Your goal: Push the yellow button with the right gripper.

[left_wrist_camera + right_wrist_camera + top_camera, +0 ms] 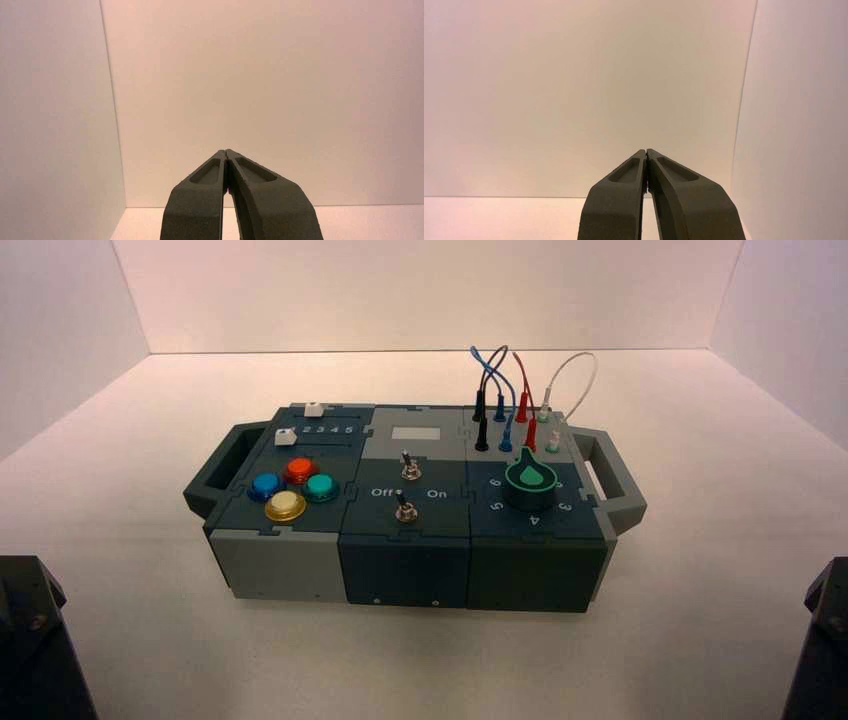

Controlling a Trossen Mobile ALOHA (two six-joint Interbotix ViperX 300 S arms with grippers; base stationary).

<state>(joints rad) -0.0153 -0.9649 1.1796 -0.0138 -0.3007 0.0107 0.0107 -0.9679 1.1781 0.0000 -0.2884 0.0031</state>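
Note:
The yellow button (285,505) sits nearest me in a cluster of four on the box's left section, with the blue button (266,484), the orange-red button (299,470) and the teal button (320,486) around it. My right gripper (646,150) is shut and empty, parked at the near right, facing the back wall; the box does not show in its wrist view. My left gripper (226,150) is shut and empty, parked at the near left. Only dark arm blocks show at the high view's lower corners (825,640).
The box (410,560) stands mid-table with a handle at each end. Its middle section bears two toggle switches (405,508). Its right section bears a green knob (531,481) and several plugged wires (505,390). White sliders (286,436) sit behind the buttons. White walls enclose the table.

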